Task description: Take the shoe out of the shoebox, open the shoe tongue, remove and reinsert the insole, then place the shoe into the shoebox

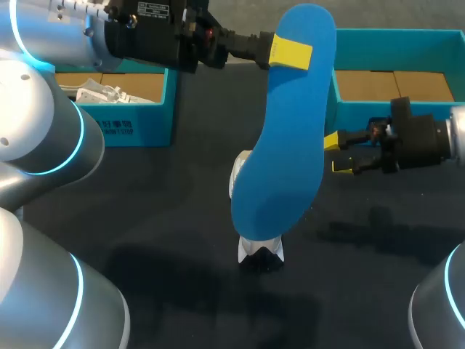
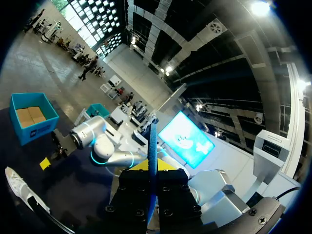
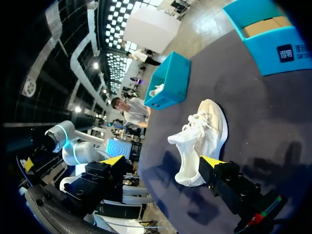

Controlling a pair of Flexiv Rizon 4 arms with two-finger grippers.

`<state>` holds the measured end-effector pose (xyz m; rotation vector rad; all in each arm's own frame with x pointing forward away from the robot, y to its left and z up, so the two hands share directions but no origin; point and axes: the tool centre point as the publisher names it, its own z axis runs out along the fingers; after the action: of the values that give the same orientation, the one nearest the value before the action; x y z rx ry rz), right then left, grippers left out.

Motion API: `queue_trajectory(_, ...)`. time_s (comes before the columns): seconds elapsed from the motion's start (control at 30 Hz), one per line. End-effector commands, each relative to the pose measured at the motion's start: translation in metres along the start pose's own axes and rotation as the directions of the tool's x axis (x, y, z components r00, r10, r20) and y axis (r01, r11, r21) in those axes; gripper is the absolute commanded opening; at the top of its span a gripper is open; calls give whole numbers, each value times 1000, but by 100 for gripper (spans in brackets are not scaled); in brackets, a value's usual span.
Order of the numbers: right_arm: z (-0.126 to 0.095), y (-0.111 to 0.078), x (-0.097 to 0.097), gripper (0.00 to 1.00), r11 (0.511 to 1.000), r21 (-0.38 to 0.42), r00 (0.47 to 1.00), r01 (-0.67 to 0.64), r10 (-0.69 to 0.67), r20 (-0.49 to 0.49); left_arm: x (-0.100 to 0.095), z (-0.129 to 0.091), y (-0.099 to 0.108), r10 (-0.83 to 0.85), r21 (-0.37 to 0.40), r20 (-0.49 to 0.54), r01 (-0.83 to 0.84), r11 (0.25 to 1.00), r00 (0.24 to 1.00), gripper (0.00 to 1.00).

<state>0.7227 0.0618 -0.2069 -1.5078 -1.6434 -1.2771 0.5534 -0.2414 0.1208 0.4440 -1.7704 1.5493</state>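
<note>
The blue insole (image 1: 285, 138) hangs upright over the table's middle, my left gripper (image 1: 290, 52) shut on its upper end. In the left wrist view the insole (image 2: 152, 146) shows edge-on between the left gripper's (image 2: 152, 169) fingers. The white shoe (image 1: 259, 251) lies on the dark table under the insole, mostly hidden by it. My right gripper (image 1: 336, 153) stands open just right of the insole, with nothing in it. In the right wrist view the shoe (image 3: 202, 136) stands on its sole ahead of the open right gripper (image 3: 163, 163).
A teal shoebox (image 1: 138, 120) at the back left holds another white shoe (image 1: 98, 93). A second teal shoebox (image 1: 396, 51) stands at the back right, behind my right arm. Dark tabletop (image 1: 145, 218) spreads around the shoe.
</note>
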Motion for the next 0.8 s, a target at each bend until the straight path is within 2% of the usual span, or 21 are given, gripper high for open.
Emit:
queue_trajectory(0.03, 3, 1, -2, 100, 1000, 3, 1000, -1, 2, -11, 0, 0, 2, -1, 3, 1, 1, 1000, 1000, 0)
queue_trajectory(0.5, 0, 3, 0, 100, 999, 13, 997, -35, 36, -68, 0, 0, 2, -1, 3, 1, 1, 1000, 1000, 0)
queue_trajectory(0.7, -3, 3, 3, 100, 999, 18, 992, -29, 31, -121, 0, 0, 2, -1, 3, 1, 1, 1000, 1000, 0)
queue_trajectory(0.8, -5, 3, 7, 100, 1000, 11, 978, -15, 17, -206, 0, 0, 2, -1, 3, 1, 1, 1000, 1000, 0)
